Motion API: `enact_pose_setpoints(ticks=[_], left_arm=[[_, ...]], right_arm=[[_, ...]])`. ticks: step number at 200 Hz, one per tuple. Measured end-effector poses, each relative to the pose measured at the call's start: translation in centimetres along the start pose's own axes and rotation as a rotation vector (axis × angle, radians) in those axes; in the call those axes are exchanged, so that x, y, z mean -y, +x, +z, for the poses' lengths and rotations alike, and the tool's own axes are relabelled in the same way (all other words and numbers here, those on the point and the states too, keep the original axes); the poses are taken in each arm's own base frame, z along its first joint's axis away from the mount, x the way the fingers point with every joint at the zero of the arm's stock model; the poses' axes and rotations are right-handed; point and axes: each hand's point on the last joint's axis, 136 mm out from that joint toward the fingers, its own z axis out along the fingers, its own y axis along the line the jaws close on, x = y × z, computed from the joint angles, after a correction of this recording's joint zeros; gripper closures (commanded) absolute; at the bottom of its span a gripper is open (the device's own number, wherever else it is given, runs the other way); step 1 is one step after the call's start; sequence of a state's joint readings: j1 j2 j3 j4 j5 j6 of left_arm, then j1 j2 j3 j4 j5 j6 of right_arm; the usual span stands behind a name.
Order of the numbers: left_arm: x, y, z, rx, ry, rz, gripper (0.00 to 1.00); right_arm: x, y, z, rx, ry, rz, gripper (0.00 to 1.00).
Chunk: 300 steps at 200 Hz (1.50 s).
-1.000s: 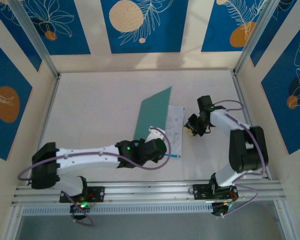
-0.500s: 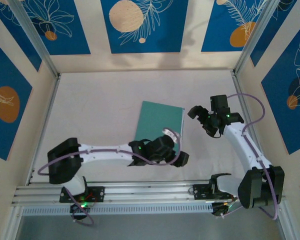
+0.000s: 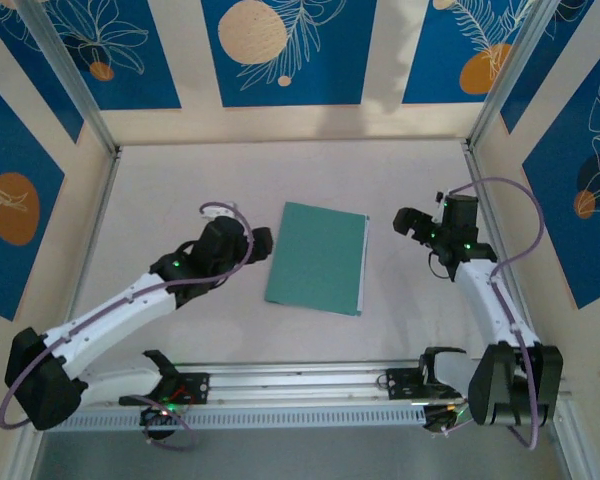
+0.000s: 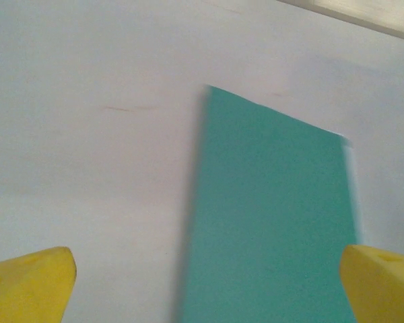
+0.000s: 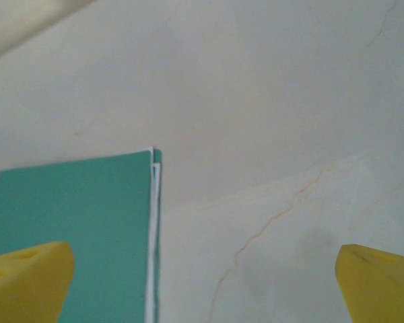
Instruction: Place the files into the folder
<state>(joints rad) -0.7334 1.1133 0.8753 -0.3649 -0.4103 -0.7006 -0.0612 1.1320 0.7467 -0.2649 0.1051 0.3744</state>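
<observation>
Both arms have pulled back off the folder (image 3: 315, 258) since half a second ago. Left gripper (image 3: 263, 243) sits just left of it, fingers spread, empty. Folder lies shut mid-table (image 3: 180, 200), files (image 5: 150, 229) inside, only thin white edges peeking out on the right. Right gripper (image 3: 407, 222) hangs near that side, fingers spread too. Task looks done; at most, squaring those edges is left.

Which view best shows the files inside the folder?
Right wrist: the files show as white edges along the folder side. Top external gives the whole folder, those edges a faint line; left wrist, its blurred cover.
</observation>
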Motion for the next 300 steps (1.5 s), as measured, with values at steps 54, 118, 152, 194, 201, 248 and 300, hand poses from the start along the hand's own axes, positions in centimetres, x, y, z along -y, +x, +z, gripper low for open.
enact_pose_setpoints(ticks=[54,118,152,194,201,248,300], left_arm=[[-8.2,-2.2,-1.1,0.104,-0.304,0.140,0.00],[-12.8,-0.7,-0.1,0.071,-0.443,0.185,0.00],[-14.1,-0.6,-0.3,0.086,-0.476,0.174,0.00],[-15.5,-0.8,-0.7,0.103,-0.515,0.148,0.00],[-15.6,-0.8,-0.7,0.109,-0.514,0.144,0.00],[-16.1,-0.2,-0.3,0.138,-0.502,0.150,0.00],[-17.7,-0.1,1.7,0.210,-0.494,0.222,0.00]], right_arm=[[1.1,1.2,2.4,0.125,-0.094,-0.078,0.01],[0.3,2.0,5.8,0.194,-0.204,-0.177,0.01],[-0.3,1.5,6.0,0.228,-0.239,-0.220,0.01],[-0.6,1.2,7.3,0.229,-0.266,-0.243,0.01],[-0.7,1.3,7.3,0.230,-0.271,-0.249,0.01],[-1.2,4.7,6.9,0.271,-0.327,-0.324,0.01],[-3.0,1.8,7.4,0.315,-0.317,-0.377,0.01]])
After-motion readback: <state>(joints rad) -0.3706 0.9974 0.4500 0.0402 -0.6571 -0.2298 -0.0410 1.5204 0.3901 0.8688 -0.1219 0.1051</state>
